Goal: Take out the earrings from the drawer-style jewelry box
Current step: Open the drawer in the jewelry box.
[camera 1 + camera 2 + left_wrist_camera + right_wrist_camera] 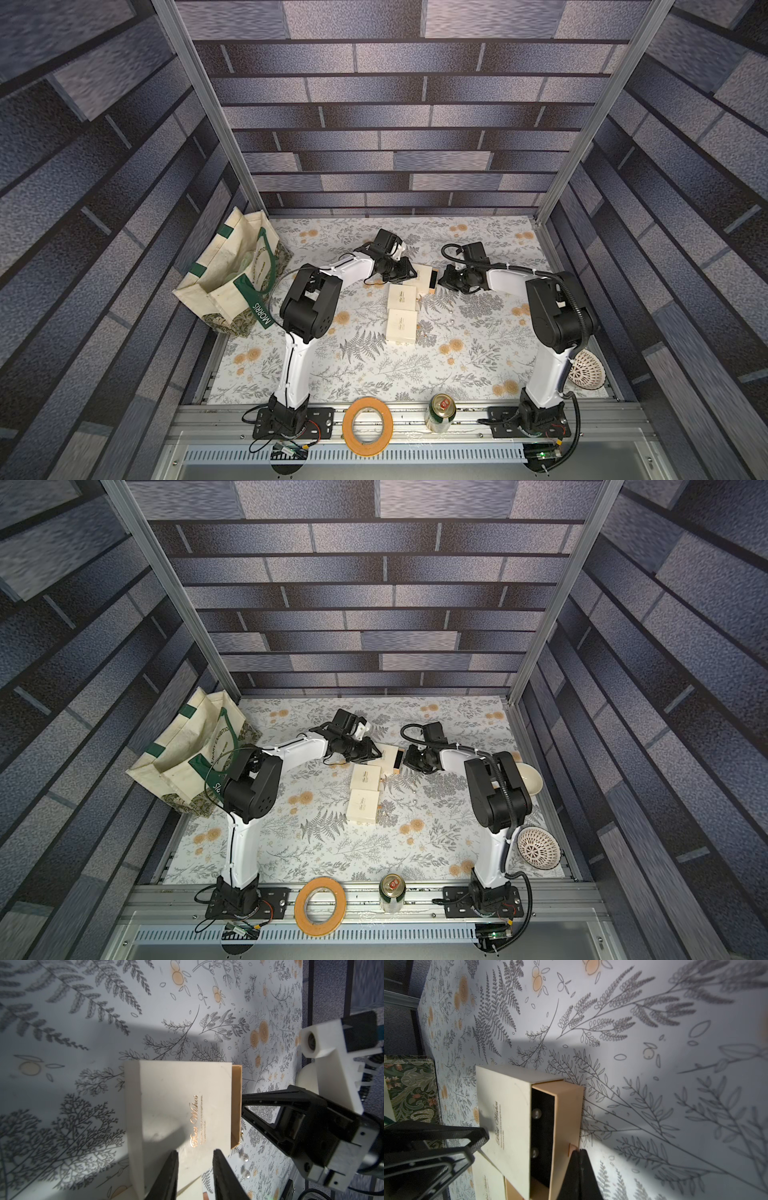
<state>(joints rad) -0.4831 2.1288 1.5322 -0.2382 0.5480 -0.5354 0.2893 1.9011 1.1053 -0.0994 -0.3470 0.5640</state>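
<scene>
To the outer side of my left arm stands a cream-and-green tote bag [216,291]. The left gripper [195,1152] is released, jaws part-way apart, and both fingertips lie on the top of the cream jewelry box [172,1105] at the end nearest its wrist; whether they press down I cannot tell. At the end of the box farthest from that gripper, a tan drawer [566,1109] stands a short way out. On its black lining I see two earrings [536,1114], pale round beads, one beside the other. The right gripper [579,1152] faces the left one across the box and is clenched on the small tan pull tab [571,1148] at the drawer's front. Near its fingertips, on the flowered table cover [62,1022], lie loose pearl earrings [245,1157], outside the box. Two further cream boxes [402,297] sit nearer the arm bases than either gripper. Beyond the right arm's elbow sit a plain bowl [530,777] and a patterned bowl [539,848].
</scene>
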